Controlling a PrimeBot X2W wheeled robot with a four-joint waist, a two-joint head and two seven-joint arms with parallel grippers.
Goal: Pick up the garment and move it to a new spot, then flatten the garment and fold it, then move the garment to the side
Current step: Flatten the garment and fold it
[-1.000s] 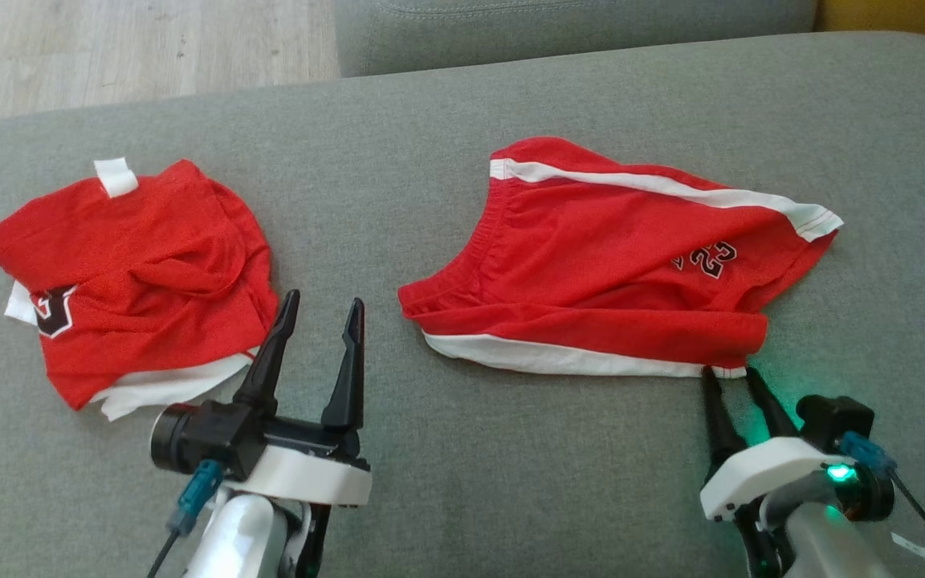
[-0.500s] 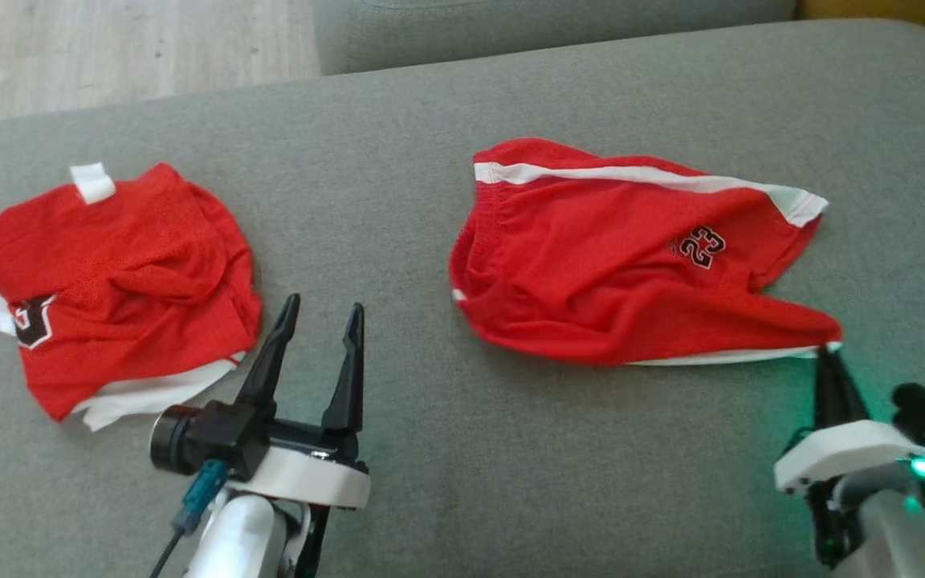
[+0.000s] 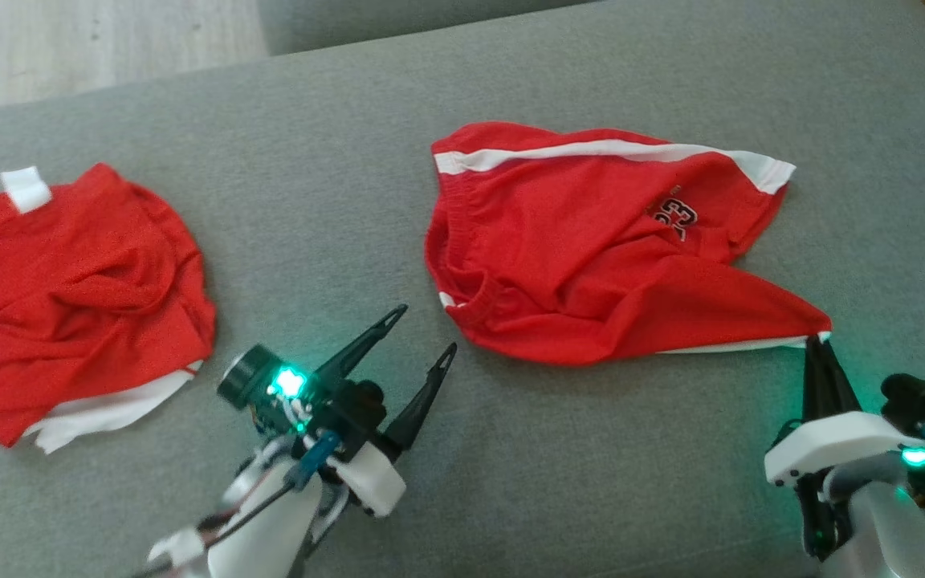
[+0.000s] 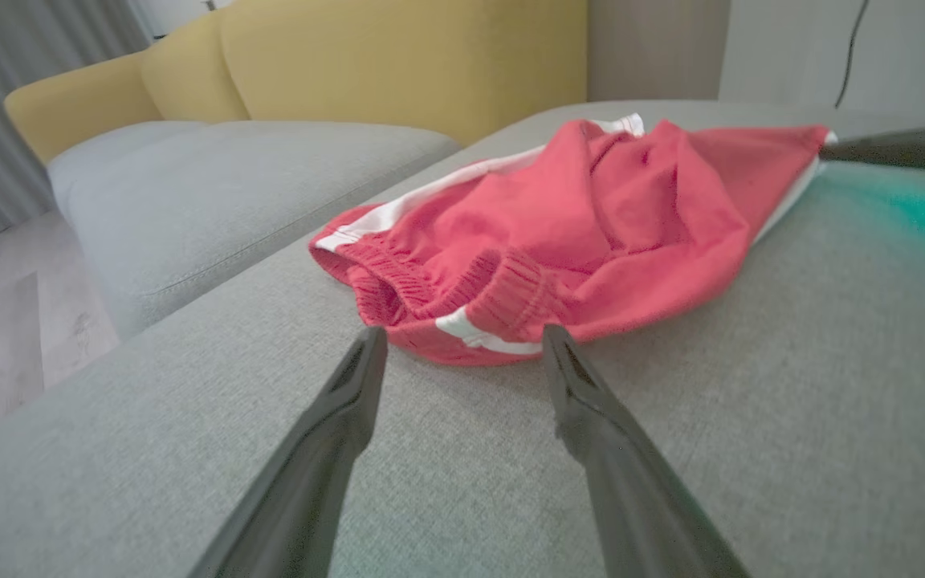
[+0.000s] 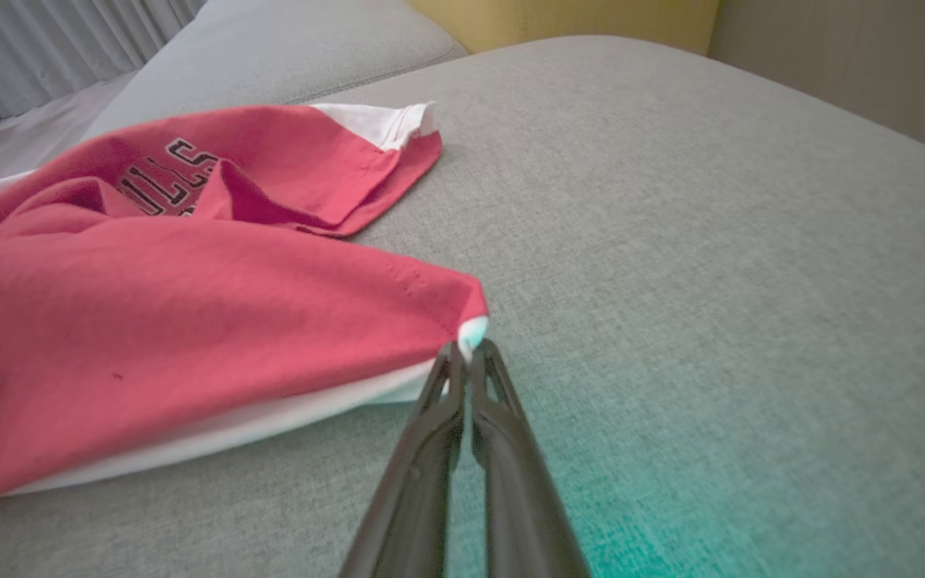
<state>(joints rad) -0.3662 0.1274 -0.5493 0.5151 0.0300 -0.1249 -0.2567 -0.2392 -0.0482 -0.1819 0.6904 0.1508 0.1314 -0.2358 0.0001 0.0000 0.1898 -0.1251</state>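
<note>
In the head view the red shorts (image 3: 591, 257) are seen at the centre-right of the frame, lying crumpled on the grey cushion (image 3: 334, 160). Their lower right corner is pinched by the right gripper (image 3: 817, 343) at the lower right of the frame. The two dark fingers are pressed fully together on the white-edged hem corner, and the cloth is drawn out from there into a taut point. In the right wrist view the same corner is seen caught between the tips, near the middle of the frame. The left gripper (image 3: 429, 327) is found at the lower centre, tilted toward the upper right; its fingers are spread wide and nothing is held between them. In the left wrist view its tips are seen just at the elastic waistband (image 4: 503, 293) — whether it is touched cannot be told. A white stripe (image 3: 591, 150) runs along the upper edge of the shorts, and a printed number (image 3: 675, 218) is partly hidden in a fold. A second red garment (image 3: 69, 297) lies at the left edge of the frame, well apart from the shorts.
</note>
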